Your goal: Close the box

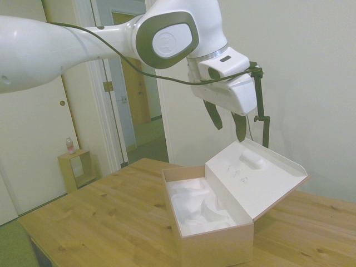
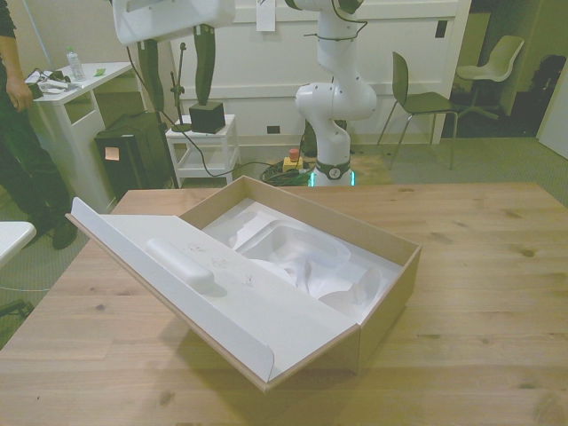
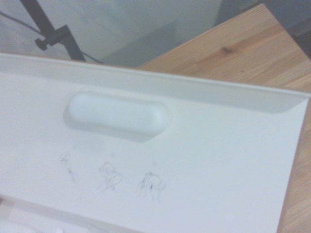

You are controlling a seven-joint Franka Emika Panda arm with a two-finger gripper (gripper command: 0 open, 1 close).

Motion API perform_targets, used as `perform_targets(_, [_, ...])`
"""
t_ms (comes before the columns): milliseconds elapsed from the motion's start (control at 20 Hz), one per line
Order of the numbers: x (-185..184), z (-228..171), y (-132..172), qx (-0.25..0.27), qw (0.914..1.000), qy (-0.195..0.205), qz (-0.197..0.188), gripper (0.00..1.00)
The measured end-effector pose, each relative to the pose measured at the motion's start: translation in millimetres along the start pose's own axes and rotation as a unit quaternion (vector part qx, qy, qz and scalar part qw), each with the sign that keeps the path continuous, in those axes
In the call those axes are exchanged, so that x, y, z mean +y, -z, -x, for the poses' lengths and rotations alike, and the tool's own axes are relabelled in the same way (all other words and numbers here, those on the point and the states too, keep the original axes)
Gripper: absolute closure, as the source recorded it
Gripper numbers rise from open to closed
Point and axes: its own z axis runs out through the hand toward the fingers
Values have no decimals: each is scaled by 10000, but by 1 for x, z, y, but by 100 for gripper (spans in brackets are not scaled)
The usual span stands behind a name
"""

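Wooden planks of the table (image 2: 497, 293) carried the whole scene, pale and knotted, running wide on every side of the box (image 2: 390, 306). White and bulky, the arm (image 1: 50, 47) reached in from the side view's left and ended high above the tabletop. Tan cardboard outside and white within, the box sat near the middle of the table, angled so that one corner pointed toward the front view's near edge. It stood open. Its hinged lid (image 2: 177, 275) leaned outward toward the front view's left, tilted up off the wood with its far long edge raised and its white inner face showing. White moulded padding (image 2: 311, 262) filled the tray of the box, shaped into hollows. On the lid's inner face sat a raised oval pad (image 3: 116, 115), and just beside it were a few faint pencil-like scribbles (image 3: 112, 179) in a row.

Over the lid's raised edge hung the gripper (image 1: 227, 120), clear of the cardboard and touching nothing. Its two dark fingers (image 1: 213, 115) pointed downward with a plain gap between them, so the jaws stood apart and held nothing.

Beyond the table, at the front view's far left, a person (image 2: 19, 133) in dark clothes stood beside a white desk (image 2: 67, 102). A dark chair (image 2: 417, 98) stood at the far right by the wall.
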Motion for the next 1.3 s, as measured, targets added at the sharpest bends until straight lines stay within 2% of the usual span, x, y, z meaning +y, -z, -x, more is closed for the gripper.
perform_targets(450, [-11,-59,-8,665,9976,-155,-80,0])
perform_targets(750, [-24,-82,-34,766,9969,-162,-103,0])
perform_targets(950, [-29,-99,-29,861,9955,-225,-336,0])
perform_targets(1100, [-26,-111,-29,876,9951,-269,-360,0])
perform_targets(1300, [-22,-131,-54,882,9950,-305,-345,0])
